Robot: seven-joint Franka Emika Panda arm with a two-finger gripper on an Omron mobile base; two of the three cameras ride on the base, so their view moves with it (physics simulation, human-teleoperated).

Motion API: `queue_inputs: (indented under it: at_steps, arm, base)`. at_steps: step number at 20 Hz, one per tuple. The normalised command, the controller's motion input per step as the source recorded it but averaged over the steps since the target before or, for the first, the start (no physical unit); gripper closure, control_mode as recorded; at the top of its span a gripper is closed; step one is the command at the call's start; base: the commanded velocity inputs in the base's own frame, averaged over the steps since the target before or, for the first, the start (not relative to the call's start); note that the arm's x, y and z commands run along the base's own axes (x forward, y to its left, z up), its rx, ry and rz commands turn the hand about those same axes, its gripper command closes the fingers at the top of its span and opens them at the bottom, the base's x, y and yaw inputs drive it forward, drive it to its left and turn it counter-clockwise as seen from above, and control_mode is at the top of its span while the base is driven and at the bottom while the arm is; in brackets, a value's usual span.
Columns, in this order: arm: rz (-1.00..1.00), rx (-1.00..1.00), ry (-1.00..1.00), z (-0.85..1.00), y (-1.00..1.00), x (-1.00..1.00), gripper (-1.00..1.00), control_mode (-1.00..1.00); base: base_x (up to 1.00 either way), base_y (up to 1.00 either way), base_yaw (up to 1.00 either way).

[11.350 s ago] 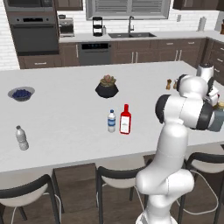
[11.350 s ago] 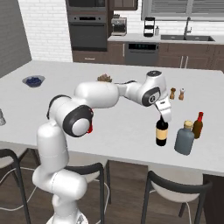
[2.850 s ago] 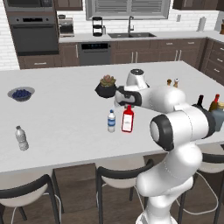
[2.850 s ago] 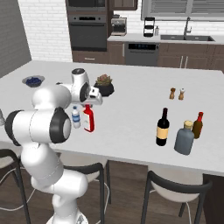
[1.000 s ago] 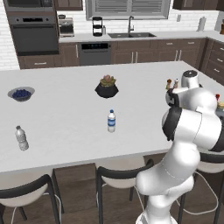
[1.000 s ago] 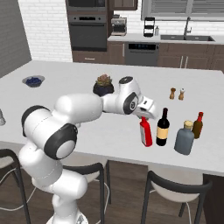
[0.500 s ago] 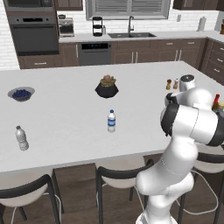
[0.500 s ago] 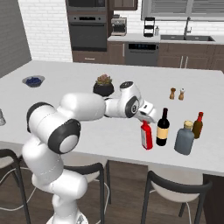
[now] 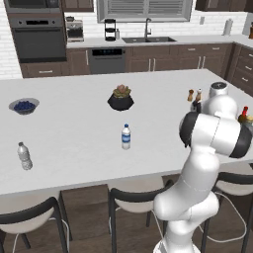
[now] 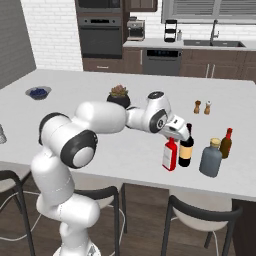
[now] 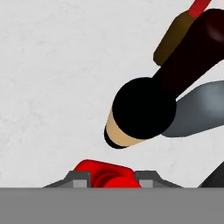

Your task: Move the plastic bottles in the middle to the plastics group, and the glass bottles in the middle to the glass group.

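Now the gripper (image 10: 175, 137) sits right on top of the red bottle (image 10: 170, 155), a little right of the middle of the right base view, fingers closed around its neck. That bottle stands straight up on the counter (image 10: 100, 145), close to the dark wine bottle (image 10: 186, 151) beside it.

My white island counter (image 9: 74, 143) is carrying a blue-labelled water bottle (image 9: 126, 137) mid-top, a grey-labelled one (image 9: 24, 156) far left, a blueberry bowl (image 9: 23, 105), a potted plant (image 9: 121, 98), two shakers (image 10: 202, 107), and, clustering together, a red bottle (image 10: 170, 154), wine bottle (image 10: 186, 147), grey jug (image 10: 211, 158) and amber bottle (image 10: 226, 143).
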Motion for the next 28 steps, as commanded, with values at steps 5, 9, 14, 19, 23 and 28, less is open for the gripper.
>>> queue_inputs:
  at_steps: [5,9,14,19,23,28]
  arm:
    - [0.0,0.08,0.03,-0.31,0.0,-0.17,1.0,-1.0]
    - [0.0,0.05,0.01,-0.22,0.0,-0.13,-1.0,-1.0]
    - [0.0,0.02,0.0,-0.07,0.0,-0.12,-1.0,-1.0]
    - [0.0,0.01,0.0,0.01,0.01,-0.1,-1.0,-1.0]
    - [0.0,0.0,0.0,0.22,0.17,-0.01,-1.0,-1.0]
    - [0.0,0.0,0.0,0.53,0.16,0.0,-1.0,-1.0]
  base:
    - [0.0,0.0,0.0]
    - [0.0,0.0,0.0]
    - [0.0,0.0,0.0]
    - [0.0,0.0,0.0]
    - [0.0,0.0,0.0]
    - [0.0,0.0,0.0]
